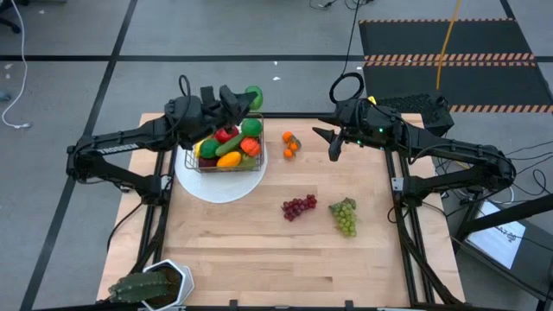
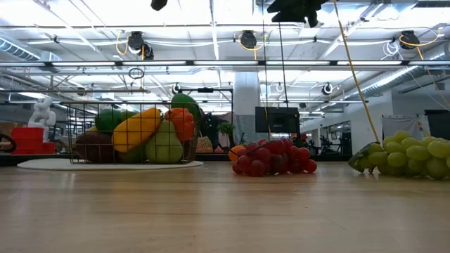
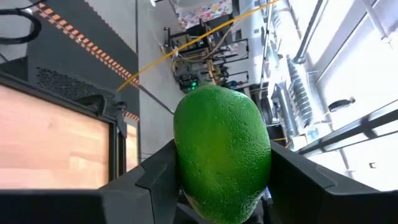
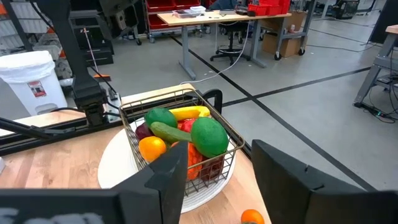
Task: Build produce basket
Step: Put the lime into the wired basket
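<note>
Placement step in hand: left gripper (image 1: 246, 97) clamps a green lime (image 1: 254, 95), raised above the wire basket (image 1: 230, 149) at its 12 o'clock edge. Basket sits on the white plate (image 1: 220, 186), already heaped. Next move, as I judge: lower and release onto the pile without rolling it off. Right gripper (image 1: 333, 142) hangs partly open, empty, at the table's 1 o'clock. Purple grapes (image 1: 299, 206), green grapes (image 1: 345, 215) and small orange pieces (image 1: 290, 144) lie loose on open board. Potted plant (image 1: 151, 285) at 7 o'clock corner.
</note>
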You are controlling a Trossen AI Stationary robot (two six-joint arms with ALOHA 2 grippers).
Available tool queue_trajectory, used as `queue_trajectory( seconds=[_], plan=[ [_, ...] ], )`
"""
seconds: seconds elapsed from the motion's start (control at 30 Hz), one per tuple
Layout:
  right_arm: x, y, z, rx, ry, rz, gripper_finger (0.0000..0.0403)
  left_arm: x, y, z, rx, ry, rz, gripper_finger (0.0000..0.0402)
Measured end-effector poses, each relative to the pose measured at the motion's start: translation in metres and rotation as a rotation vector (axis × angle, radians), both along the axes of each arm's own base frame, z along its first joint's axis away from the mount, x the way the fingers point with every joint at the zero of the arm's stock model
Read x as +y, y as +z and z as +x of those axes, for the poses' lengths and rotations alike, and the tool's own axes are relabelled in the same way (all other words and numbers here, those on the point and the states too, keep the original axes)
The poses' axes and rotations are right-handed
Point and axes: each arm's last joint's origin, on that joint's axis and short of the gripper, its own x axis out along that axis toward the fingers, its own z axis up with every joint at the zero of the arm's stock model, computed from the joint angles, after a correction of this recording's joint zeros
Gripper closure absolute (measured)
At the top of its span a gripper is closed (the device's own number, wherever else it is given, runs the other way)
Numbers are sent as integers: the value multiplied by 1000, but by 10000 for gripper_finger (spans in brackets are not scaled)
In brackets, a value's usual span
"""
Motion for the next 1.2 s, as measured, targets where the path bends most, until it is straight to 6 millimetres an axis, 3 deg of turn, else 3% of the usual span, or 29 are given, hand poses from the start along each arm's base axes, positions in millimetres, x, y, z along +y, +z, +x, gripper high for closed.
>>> queue_trajectory(
  seconds=[0.23, 0.87, 1.2],
  plan=[
    [0, 0, 0, 0, 2, 0, 249, 0, -1, 0, 79, -5, 85, 195],
    [0, 0, 0, -60, -29, 133, 273, 0, -5, 0, 627, -56, 774, 195],
    [0, 0, 0, -146, -80, 328, 273, -1, -5, 0, 933, -87, 1197, 195]
  ],
)
